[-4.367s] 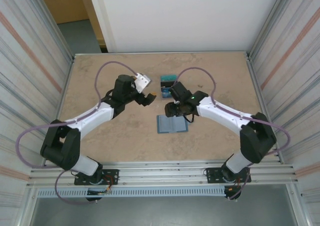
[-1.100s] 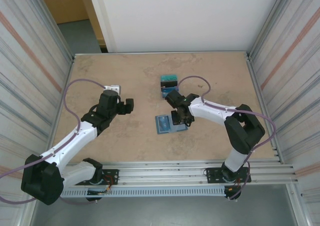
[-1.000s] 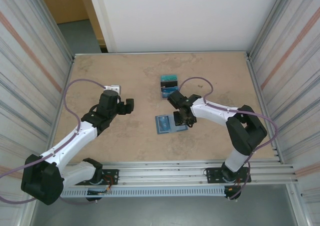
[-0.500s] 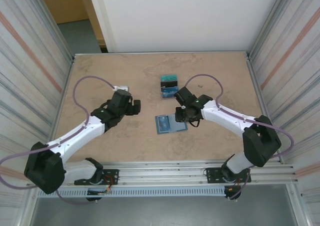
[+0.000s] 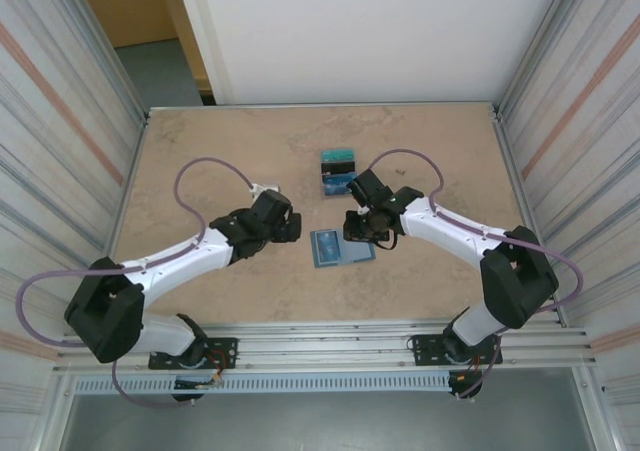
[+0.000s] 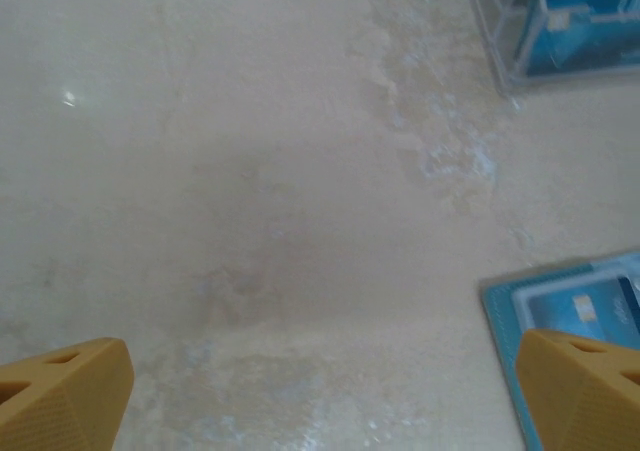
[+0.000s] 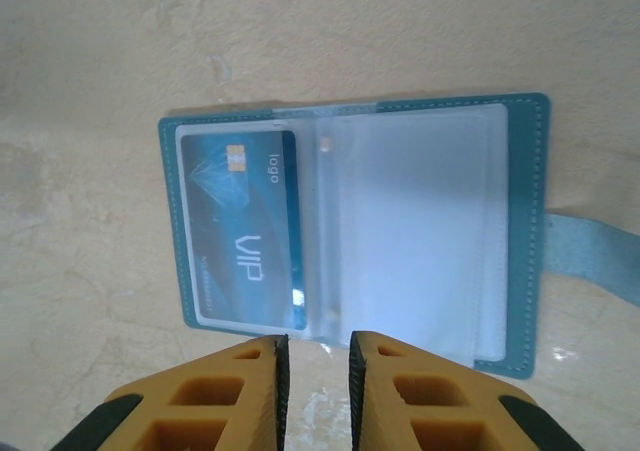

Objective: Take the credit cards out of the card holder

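The card holder lies open on the table, teal border around clear pockets. A blue card marked VIP sits in its left pocket; the right pocket looks pale and I see no card in it. My right gripper hovers just over the holder's near edge at the fold, jaws parted by a narrow gap with nothing between them; from above it is at the holder's far right corner. My left gripper is wide open over bare table, left of the holder's corner, and from above it is left of the holder.
A clear plastic tray with blue cards stands behind the holder, seen from above as a small teal and dark stack. The holder's strap sticks out to the right. Metal walls close in both sides.
My left arm has moved lower and toward the table's front, its gripper still off the holder's left side. The right gripper shifted slightly above the holder's right half. The holder has stayed put.
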`<state>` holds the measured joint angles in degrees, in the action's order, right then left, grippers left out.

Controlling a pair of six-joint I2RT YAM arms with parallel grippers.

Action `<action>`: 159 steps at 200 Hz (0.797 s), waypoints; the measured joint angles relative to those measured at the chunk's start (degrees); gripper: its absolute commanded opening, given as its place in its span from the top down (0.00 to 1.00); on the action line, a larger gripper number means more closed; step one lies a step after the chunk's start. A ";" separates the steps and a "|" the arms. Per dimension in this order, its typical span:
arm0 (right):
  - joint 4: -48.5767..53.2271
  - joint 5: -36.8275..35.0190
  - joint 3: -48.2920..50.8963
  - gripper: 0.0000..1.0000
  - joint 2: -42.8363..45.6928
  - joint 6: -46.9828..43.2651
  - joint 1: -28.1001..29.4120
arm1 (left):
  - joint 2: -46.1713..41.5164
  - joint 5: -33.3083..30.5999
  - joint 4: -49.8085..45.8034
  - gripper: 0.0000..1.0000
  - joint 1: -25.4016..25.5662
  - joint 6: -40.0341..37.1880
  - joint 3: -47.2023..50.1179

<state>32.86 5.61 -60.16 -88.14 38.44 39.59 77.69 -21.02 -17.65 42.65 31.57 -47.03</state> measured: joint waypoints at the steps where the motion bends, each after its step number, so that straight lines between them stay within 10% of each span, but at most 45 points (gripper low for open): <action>1: -0.09 0.09 0.04 0.71 0.00 0.02 0.00 | 0.07 0.02 0.00 0.01 0.09 0.02 0.00; 159: -11.32 12.72 3.08 0.76 -6.86 1.01 -4.28 | 13.81 2.43 1.44 0.01 4.59 1.29 -2.54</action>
<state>21.54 18.33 -57.08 -95.00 39.44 35.31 91.50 -18.59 -16.21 47.24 32.86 -49.56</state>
